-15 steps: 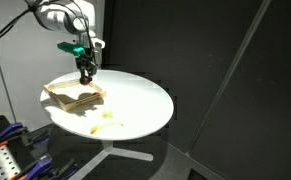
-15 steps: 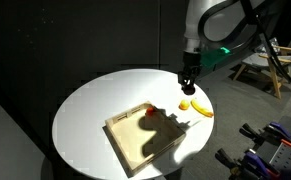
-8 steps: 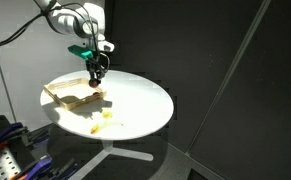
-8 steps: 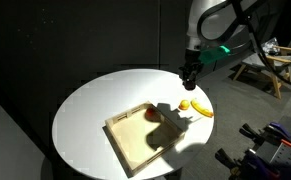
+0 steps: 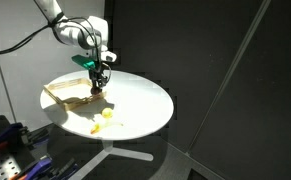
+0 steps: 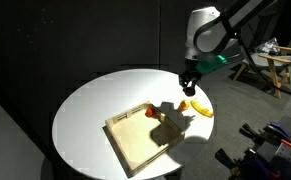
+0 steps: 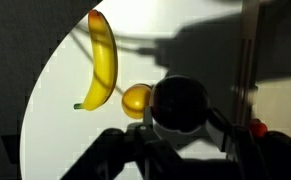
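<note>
**Dark ball gripped above the table**

The gripper (image 6: 187,89) hung over the round white table (image 6: 85,110), its claw closed on a dark round ball (image 7: 180,104). It was near the yellow banana (image 7: 103,60) and a small orange fruit (image 7: 135,99). The grasp looked done, but the ball was not yet set down. The shallow wooden tray (image 6: 135,146) held one small red piece (image 6: 148,112).

**Bright table, dark room**

I'm seeing hard overhead light glaring off the white table (image 6: 85,110) against a black backdrop. Sharp shadows are falling across it. In the wrist view, the gripper (image 7: 180,112) is showing blurred and silhouetted.
</note>
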Controlling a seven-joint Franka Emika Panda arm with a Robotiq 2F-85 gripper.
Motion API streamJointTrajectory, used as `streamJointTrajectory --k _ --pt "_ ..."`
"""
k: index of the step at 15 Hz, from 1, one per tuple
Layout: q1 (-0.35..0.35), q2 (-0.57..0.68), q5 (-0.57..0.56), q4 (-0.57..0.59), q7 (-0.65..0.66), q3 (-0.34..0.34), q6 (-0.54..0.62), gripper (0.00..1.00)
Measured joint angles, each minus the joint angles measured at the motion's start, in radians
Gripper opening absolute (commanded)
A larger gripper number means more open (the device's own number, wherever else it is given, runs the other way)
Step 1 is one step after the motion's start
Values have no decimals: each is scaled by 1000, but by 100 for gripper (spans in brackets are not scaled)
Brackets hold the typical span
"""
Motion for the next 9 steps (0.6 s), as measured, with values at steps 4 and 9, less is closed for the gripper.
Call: streamJointTrajectory --k 4,9 --pt "0 60 0 10 0 -1 37 32" --pt "0 136 0 27 -1 -2 94 32"
